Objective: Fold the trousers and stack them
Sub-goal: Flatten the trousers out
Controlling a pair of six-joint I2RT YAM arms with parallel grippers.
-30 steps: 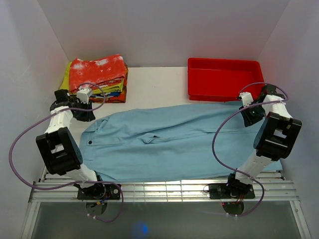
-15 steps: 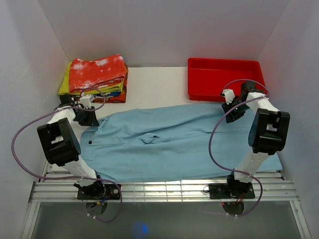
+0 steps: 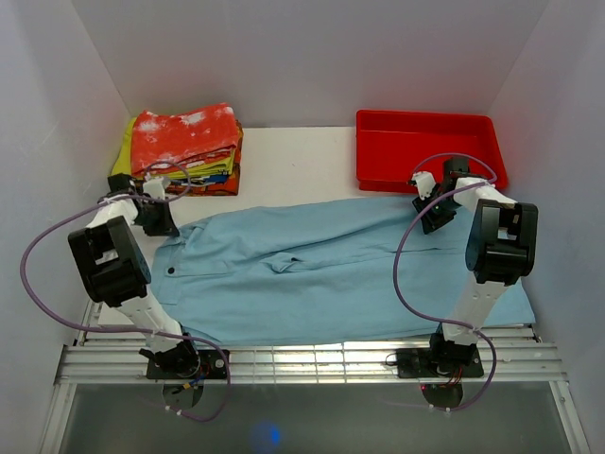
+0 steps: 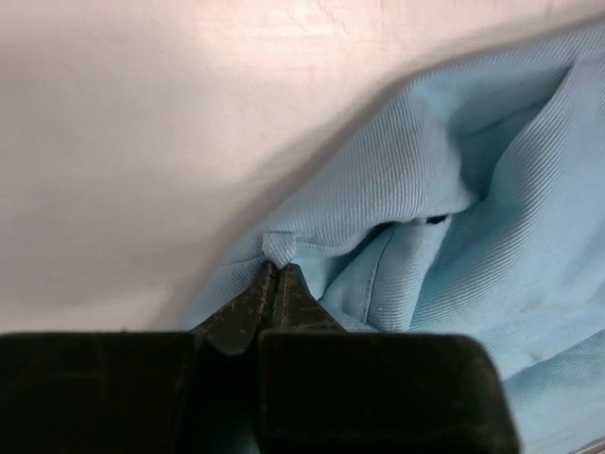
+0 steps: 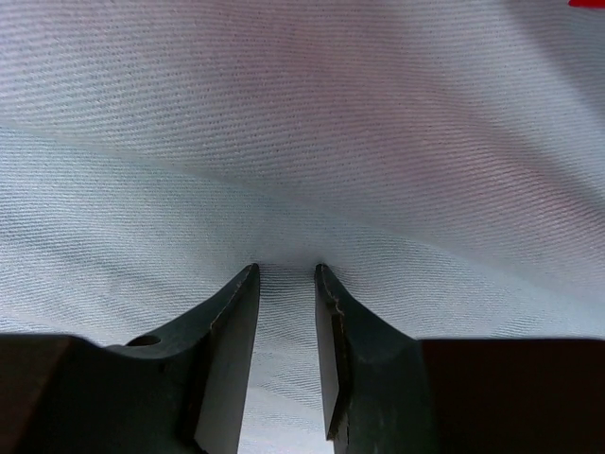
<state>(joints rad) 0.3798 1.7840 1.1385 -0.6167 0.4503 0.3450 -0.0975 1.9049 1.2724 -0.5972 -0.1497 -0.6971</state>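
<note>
At left pincer, ribbed sky-blue trousers corner

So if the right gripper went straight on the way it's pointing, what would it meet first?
The trousers. The right gripper points at the blue cloth with its jaws slightly apart. Its tips look to be on or almost on the fabric, though depth is hard to judge.

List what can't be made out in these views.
Trousers: top view, the right arm covers their right end near the front edge.
Left gripper: top view, hidden under its own wrist; the left wrist view shows it shut on a fold.
Right gripper: right wrist view, too close to tell whether its tips press the cloth.
Stack under the red-and-white garment: top view, mostly covered by it.
</note>
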